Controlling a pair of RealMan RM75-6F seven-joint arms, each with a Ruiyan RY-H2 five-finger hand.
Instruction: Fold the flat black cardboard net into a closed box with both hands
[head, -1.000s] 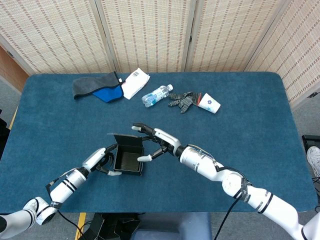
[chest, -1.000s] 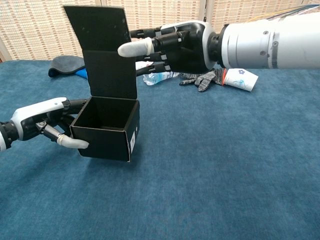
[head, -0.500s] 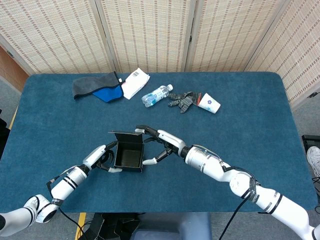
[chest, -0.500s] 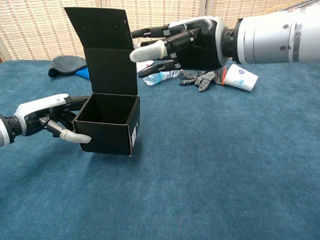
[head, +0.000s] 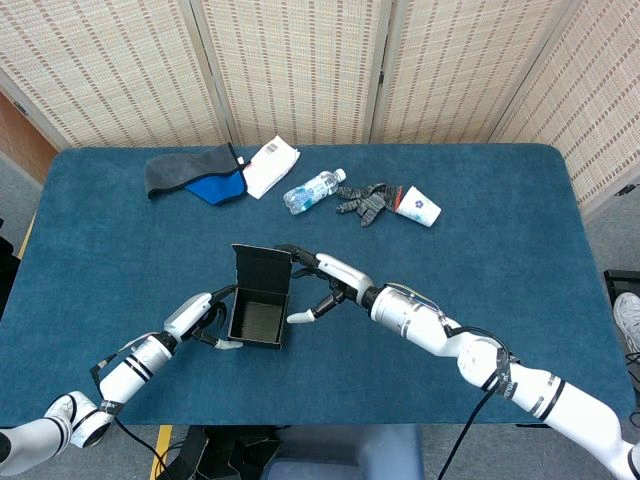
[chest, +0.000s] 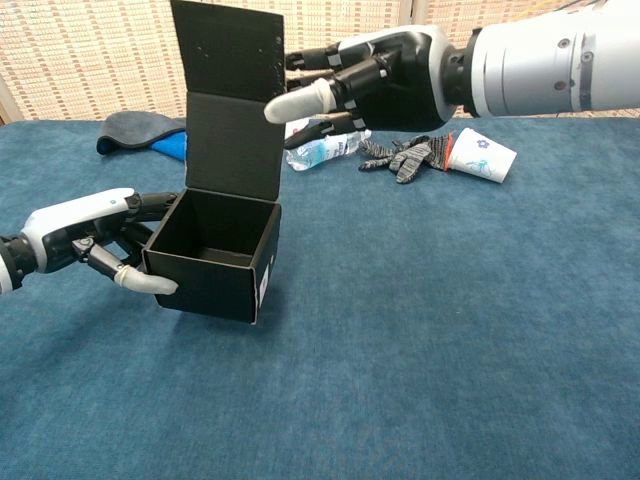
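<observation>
The black box (chest: 212, 268) is staying in place, its open lid (head: 262, 271) swinging from a backward lean toward 12 o'clock to more nearly upright. The right hand (chest: 375, 80) is shifting toward 3 o'clock, its fingers (chest: 300, 102) reaching behind the lid's upper edge. The left hand (chest: 95, 240) is keeping its grip, holding the box in place.
</observation>
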